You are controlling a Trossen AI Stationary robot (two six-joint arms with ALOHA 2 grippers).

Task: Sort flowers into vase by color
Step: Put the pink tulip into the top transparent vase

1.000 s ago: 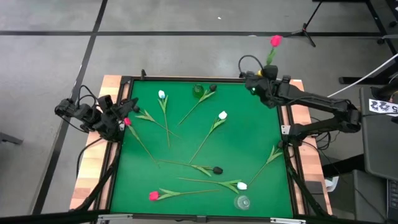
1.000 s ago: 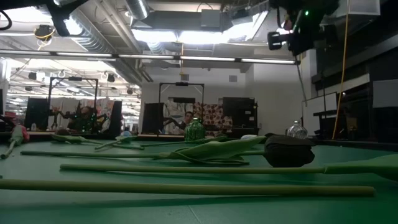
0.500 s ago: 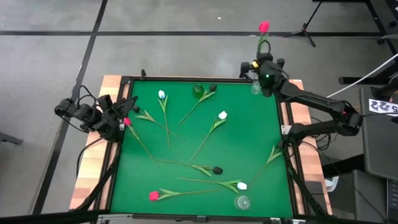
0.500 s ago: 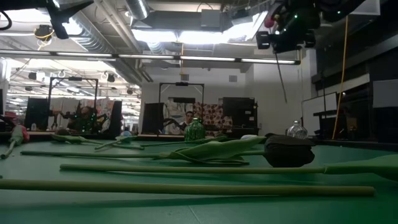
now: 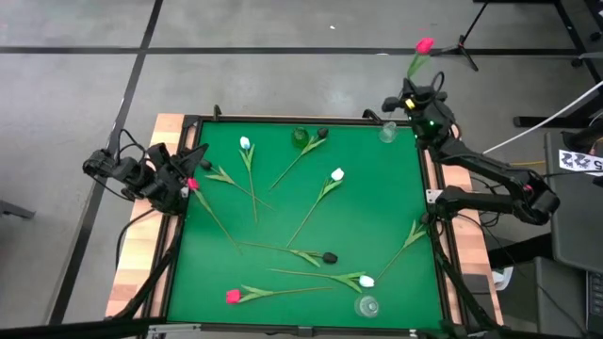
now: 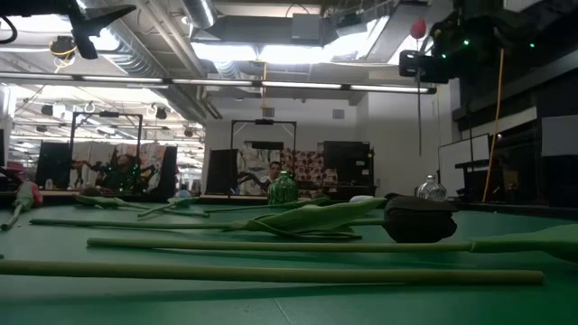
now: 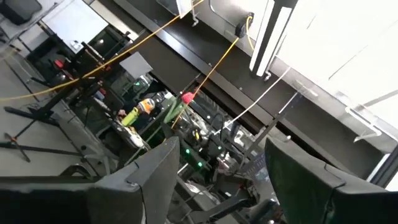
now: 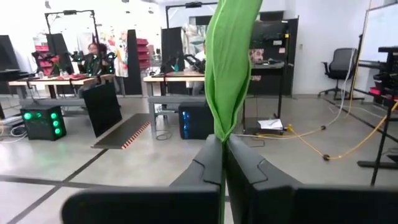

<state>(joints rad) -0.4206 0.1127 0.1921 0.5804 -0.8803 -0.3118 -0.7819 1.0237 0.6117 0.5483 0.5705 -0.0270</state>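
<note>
Right gripper (image 5: 421,97) is clamped on a red tulip (image 5: 425,44), fingers (image 8: 205,165) pressed together on the stem with the green leaf (image 8: 231,62) standing straight up out of them. It sits raised over the far right corner of the green table (image 5: 377,217), past the table edge; the red head points away from the table. A small clear vase (image 5: 387,131) stands on the mat just beside it, at that corner.

Left gripper (image 5: 191,160) waits at the left edge of the table, jaws apart, next to another red tulip head (image 5: 193,184).

Rest of the flowers lie flat on the mat: white tulips far left (image 5: 245,144), centre (image 5: 337,174) and near right (image 5: 366,281); black ones by the green vase (image 5: 301,137) at the far edge (image 5: 323,134) and near centre (image 5: 330,256); one red near the front left (image 5: 232,296). A second clear vase (image 5: 366,305) stands at the near edge.
</note>
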